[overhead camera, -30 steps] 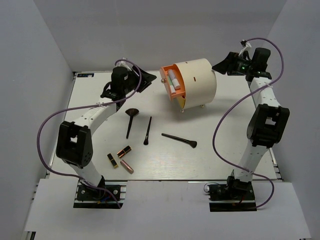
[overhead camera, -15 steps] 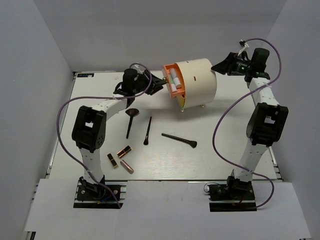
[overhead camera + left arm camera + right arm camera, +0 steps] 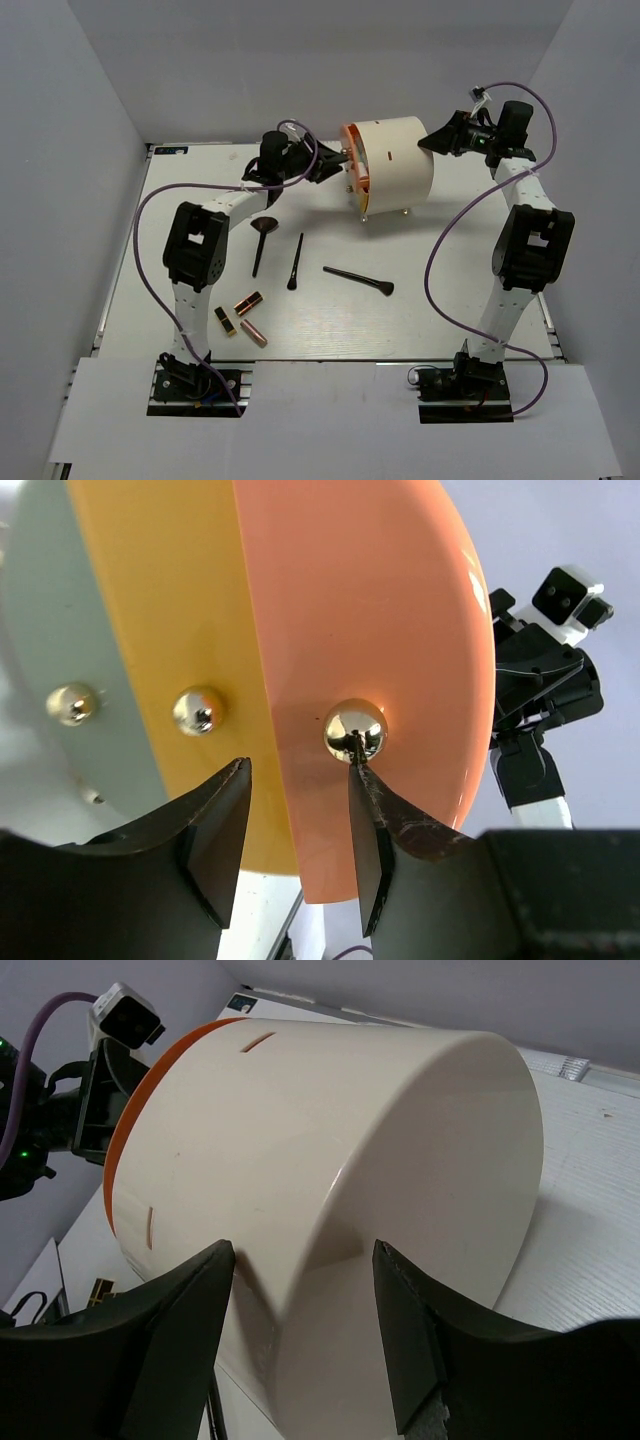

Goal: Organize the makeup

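Observation:
Three black brushes lie mid-table: one with a wide brown head [image 3: 262, 236], a thin one [image 3: 296, 262] and one lying flat [image 3: 358, 280]. Three lipstick tubes [image 3: 248, 301], [image 3: 225, 321], [image 3: 253, 333] lie at the front left. My left gripper [image 3: 335, 160] is open at the orange drawer front [image 3: 352, 168] of the cream cylinder [image 3: 398, 165]. In the left wrist view the gripper [image 3: 298, 775] holds nothing, and one fingertip [image 3: 362, 780] touches the drawer's gold knob [image 3: 355, 730]. My right gripper [image 3: 435, 140] is open and straddles the cylinder's right edge.
A yellow drawer front [image 3: 160, 630] with its own gold knob [image 3: 199, 709] sits beside the orange one [image 3: 370, 610]. The cylinder stands on small feet at the back centre. Grey walls enclose the table on three sides.
My left arm has swung right to the cylinder. The orange drawer, which stood pulled out with white tubes showing, is now pushed most of the way in. The right gripper has stayed at the cylinder's right end.

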### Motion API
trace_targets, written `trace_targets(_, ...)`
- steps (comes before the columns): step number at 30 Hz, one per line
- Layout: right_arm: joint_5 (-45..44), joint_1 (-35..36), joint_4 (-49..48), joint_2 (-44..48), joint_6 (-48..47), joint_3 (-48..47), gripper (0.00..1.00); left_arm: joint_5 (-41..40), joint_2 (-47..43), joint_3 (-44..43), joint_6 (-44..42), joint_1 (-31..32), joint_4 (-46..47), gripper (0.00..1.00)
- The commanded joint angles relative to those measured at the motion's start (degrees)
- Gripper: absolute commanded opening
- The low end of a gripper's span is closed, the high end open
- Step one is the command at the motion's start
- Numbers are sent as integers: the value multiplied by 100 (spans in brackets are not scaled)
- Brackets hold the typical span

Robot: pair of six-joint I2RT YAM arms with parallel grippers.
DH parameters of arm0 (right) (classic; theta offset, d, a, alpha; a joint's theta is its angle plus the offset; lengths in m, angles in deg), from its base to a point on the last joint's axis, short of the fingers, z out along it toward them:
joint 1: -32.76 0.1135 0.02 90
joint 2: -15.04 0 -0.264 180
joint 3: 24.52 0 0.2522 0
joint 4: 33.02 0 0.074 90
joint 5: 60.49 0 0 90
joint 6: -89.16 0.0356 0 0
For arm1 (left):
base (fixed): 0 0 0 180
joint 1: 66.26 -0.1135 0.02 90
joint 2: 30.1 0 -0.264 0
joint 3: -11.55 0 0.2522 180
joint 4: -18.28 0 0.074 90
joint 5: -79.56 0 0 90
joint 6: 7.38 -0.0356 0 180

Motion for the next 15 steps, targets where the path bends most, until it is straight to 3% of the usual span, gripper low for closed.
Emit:
trace_targets(1, 136, 34, -53, 46, -45, 64, 63, 140, 65, -417, 42, 114, 65, 53)
trace_targets(15, 118, 113, 62, 63, -133, 37, 63, 413, 460, -804, 42, 334, -58, 53)
